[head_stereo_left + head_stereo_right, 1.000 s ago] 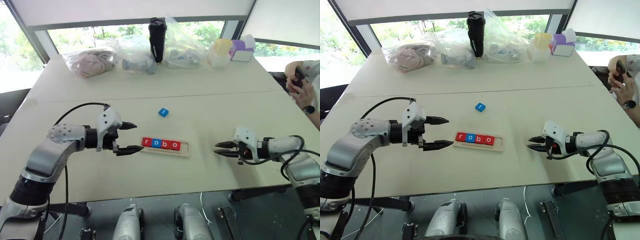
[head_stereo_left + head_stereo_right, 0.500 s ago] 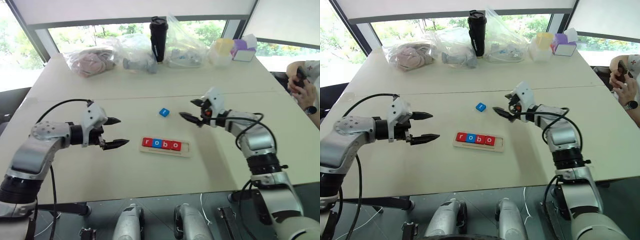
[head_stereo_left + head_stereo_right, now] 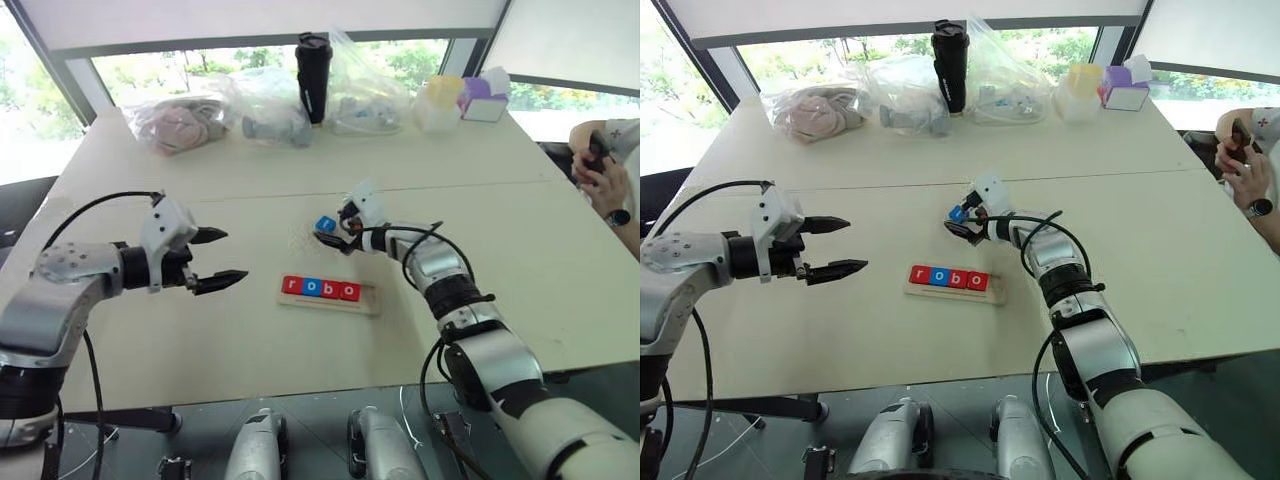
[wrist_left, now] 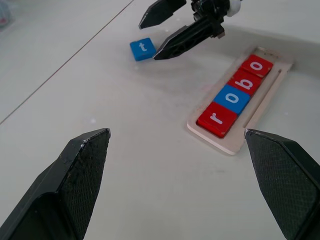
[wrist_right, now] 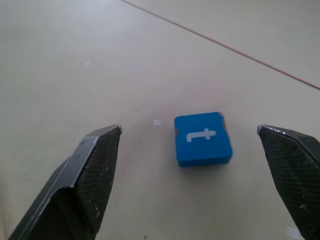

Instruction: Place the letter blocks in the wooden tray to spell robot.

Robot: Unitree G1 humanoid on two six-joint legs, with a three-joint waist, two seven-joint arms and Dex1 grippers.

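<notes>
The wooden tray [image 3: 370, 298] lies mid-table and holds four letter blocks reading r [image 3: 292, 285], o [image 3: 311, 287], b [image 3: 331, 289], o [image 3: 350, 291]. A blue block with the letter t [image 3: 325, 224] lies flat on the table just behind the tray. My right gripper [image 3: 335, 233] is open and low over the table at that t block [image 5: 202, 139], which sits ahead between the spread fingers without touching either. My left gripper [image 3: 226, 258] hovers open and empty to the left of the tray [image 4: 272, 80].
Along the table's far edge stand plastic bags [image 3: 185, 122], a black tumbler [image 3: 313, 62], a yellow container [image 3: 443, 100] and a tissue box [image 3: 486, 102]. A person's hands [image 3: 603, 172] show at the right edge. A seam [image 3: 520, 184] crosses the table behind the t block.
My right arm has swung from the table's right side forward and left to the t block, and its gripper has opened. My left gripper has drifted a little left, away from the tray.
</notes>
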